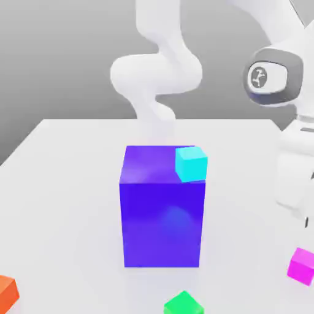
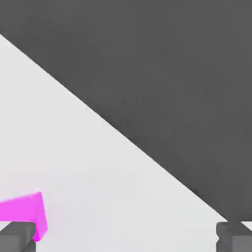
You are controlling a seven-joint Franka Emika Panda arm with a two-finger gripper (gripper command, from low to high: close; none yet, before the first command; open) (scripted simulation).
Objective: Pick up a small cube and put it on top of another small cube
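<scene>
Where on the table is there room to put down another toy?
Plenty of bare table at the exterior view's left of the big blue block. The front edge is crowded: orange cube, green cube, pink cube.

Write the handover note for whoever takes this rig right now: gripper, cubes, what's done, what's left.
Gripper: fingers spread wide, holding nothing; the magenta cube sits by one finger, not between them.
Magenta cube: on the white table, at the exterior view's right, below the arm's wrist.
Other cubes: cyan cube on top of the big blue block; green cube and orange cube on the table near the front edge.
Done: approach only.
Left: centre the fingers over the magenta cube, grasp, lift, stack it on another small cube.
</scene>
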